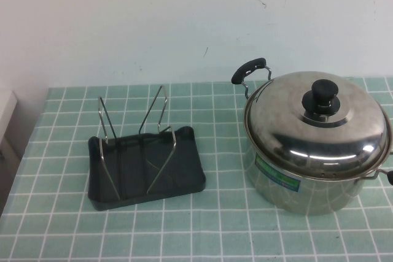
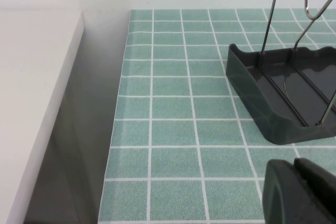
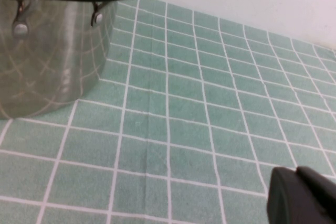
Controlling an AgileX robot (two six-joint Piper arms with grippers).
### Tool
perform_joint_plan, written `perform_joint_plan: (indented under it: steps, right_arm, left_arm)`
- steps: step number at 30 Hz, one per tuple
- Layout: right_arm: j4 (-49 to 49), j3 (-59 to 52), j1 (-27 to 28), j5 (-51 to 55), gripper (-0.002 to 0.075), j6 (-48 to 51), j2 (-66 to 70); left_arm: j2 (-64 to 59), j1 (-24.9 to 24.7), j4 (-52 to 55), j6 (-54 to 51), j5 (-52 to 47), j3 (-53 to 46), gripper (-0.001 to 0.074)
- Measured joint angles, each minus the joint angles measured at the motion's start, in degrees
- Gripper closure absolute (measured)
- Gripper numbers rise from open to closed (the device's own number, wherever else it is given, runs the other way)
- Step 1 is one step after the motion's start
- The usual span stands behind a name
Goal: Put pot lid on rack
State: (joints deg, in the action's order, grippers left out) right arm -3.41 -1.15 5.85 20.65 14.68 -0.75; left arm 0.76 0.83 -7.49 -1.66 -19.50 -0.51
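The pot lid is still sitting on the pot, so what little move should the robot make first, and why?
Probably bring the right gripper, now low beside the pot, up over the black knob. The pot lid still covers the pot on the robot's right, and the rack stands with nothing in it. The left gripper sits low near the rack, farther from the lid.

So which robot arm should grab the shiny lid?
Probably right: the right gripper sits beside the steel pot carrying the round shiny steel lid; the left gripper is by the black wire rack.
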Motion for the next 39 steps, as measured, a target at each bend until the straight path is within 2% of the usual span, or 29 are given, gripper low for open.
perform_joint_plan:
  steps: [15,19,22,32,39]
  right_arm:
    - [0.00,0.00,0.00,0.00,0.0727,0.00,0.00]
    - [0.00,-0.45,0.00,-3.10,0.0727,0.00,0.00]
    - [0.00,-0.45,0.00,-9.54,0.0727,0.00,0.00]
    - [0.00,-0.45,0.00,-43.36,0.0727,-0.70,0.00]
    - [5.30,-0.45,0.00,-54.80,0.0727,-0.39,0.00]
  left_arm:
    - [0.00,0.00,0.00,0.00,0.12,0.00,0.0738]
    - [0.00,0.00,0.00,0.00,3.44,-0.56,0.0738]
    - [0.00,0.00,0.02,0.00,9.85,-0.65,0.0738]
    - [0.00,0.00,0.02,-0.65,47.35,-0.65,0.0738]
    - [0.00,0.00,-0.54,-0.76,59.08,-0.65,0.0738]
